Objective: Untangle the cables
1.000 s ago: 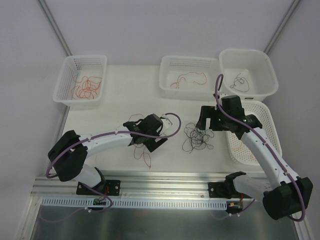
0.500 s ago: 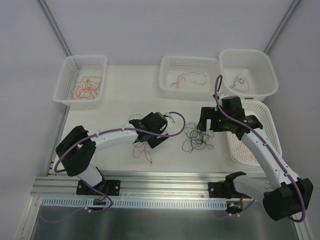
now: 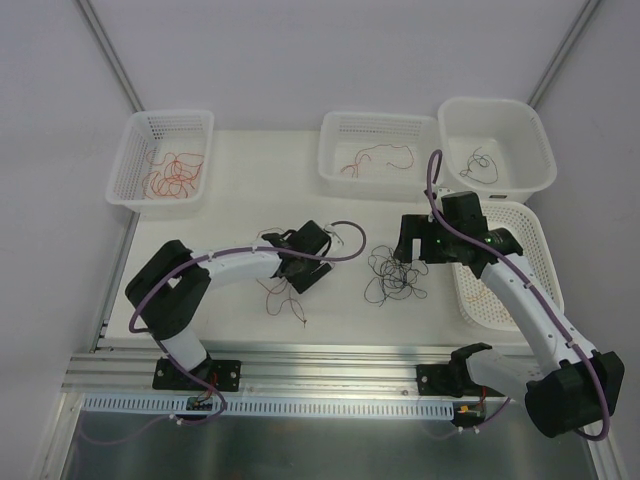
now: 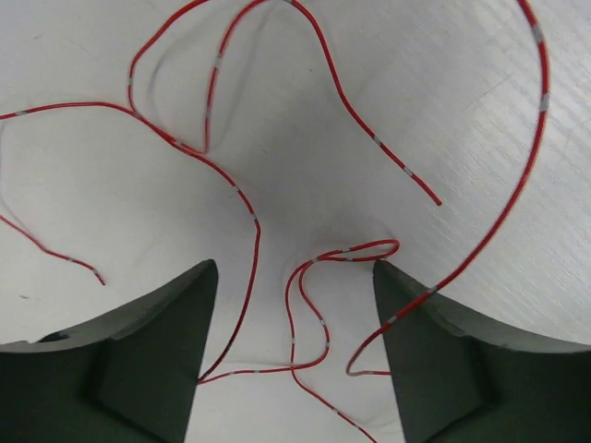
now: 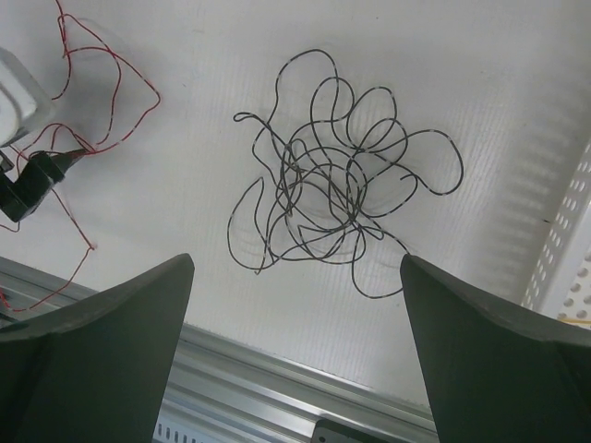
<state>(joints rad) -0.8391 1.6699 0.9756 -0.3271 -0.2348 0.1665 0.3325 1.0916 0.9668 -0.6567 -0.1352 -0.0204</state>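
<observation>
Two tools, both agape, gripping nothing | left tool (image 4: 294, 277) straddles red cable (image 4: 249, 212) on counter (image 3: 240, 215), left of black tangle (image 5: 332, 194) | right tool (image 5: 295, 268) hovers above black tangle

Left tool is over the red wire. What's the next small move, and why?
Probably close the left tool on the red wire: its fingers stand open low over the table, with loops of that wire lying between them.
</observation>
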